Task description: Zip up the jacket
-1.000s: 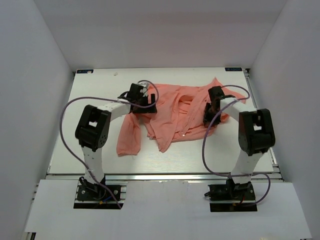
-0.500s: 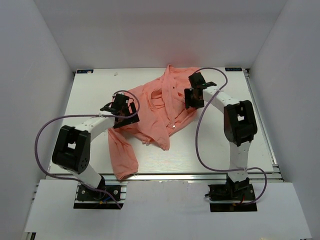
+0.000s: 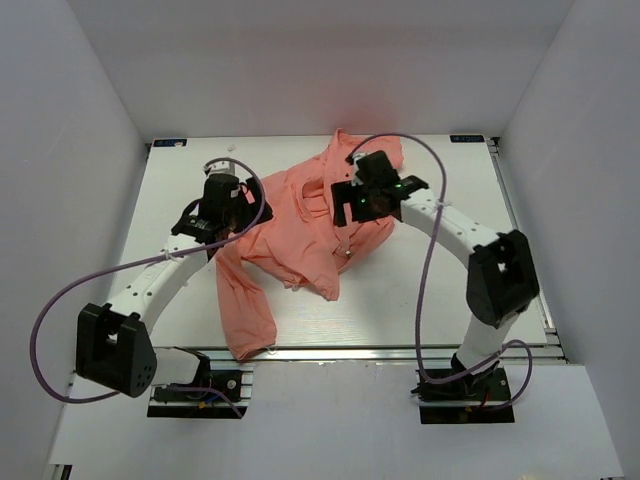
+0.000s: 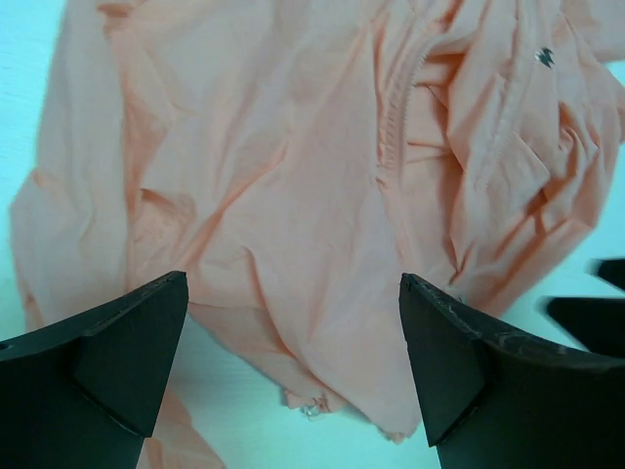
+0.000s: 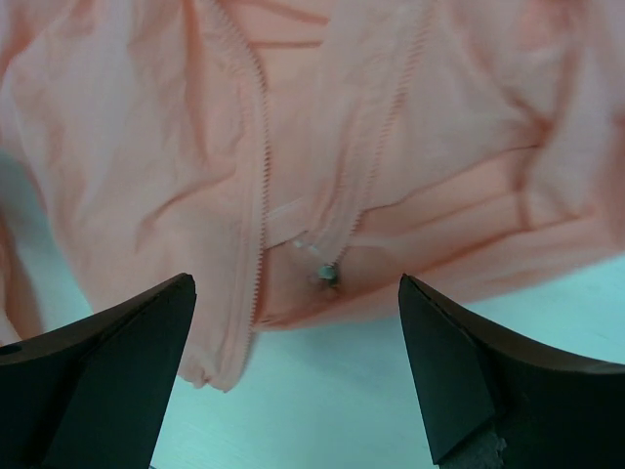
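Note:
The salmon-pink jacket (image 3: 300, 225) lies crumpled in the middle of the white table, one sleeve (image 3: 245, 315) trailing toward the front edge. My left gripper (image 3: 214, 212) hangs open over the jacket's left edge; in the left wrist view the left gripper (image 4: 293, 283) has only fabric (image 4: 283, 186) and a hem below its spread fingers. My right gripper (image 3: 360, 203) is open above the jacket's right part. In the right wrist view the right gripper (image 5: 296, 283) frames the zipper slider (image 5: 327, 276) and a row of zipper teeth (image 5: 260, 195), with nothing held.
White walls close in the table (image 3: 430, 300) on the left, back and right. Purple cables (image 3: 425, 260) loop from both arms over the surface. The right arm's fingers (image 4: 586, 313) show at the right edge of the left wrist view.
The right gripper opened and slid left over the jacket. The left gripper moved left to the jacket's edge. The jacket was dragged left and bunched up, its sleeve now trailing forward.

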You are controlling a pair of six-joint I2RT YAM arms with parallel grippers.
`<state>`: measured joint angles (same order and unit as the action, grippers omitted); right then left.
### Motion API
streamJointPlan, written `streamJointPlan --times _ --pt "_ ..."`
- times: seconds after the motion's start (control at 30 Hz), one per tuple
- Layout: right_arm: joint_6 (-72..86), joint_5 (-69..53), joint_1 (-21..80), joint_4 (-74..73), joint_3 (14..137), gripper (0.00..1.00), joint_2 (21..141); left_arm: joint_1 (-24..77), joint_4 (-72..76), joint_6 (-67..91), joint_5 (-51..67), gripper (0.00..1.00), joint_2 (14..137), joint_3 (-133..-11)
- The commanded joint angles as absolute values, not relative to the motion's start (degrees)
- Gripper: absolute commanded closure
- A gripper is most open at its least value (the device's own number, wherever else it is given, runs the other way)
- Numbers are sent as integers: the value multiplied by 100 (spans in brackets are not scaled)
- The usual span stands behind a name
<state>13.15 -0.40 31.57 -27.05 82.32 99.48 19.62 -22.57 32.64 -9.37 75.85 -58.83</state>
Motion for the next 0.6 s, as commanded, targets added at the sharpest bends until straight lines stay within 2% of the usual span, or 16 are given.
streamJointPlan --times 0.0,0.17,0.33,0.57 --pt "1537 -421 3261 -2820 8401 11 10615 1978 -1908 3270 -204 2 7462 -5529" --pt "1836 -185 3436 -2988 8797 10 11205 1986 -1328 3401 842 2 7672 -5081" --pt "2030 -61 3437 -2918 8737 12 11452 1986 -1099 3419 1002 2 8102 -5001" --pt "2083 -474 3428 -2523 8639 28 11663 1986 -1010 3392 932 2 8577 -5062"
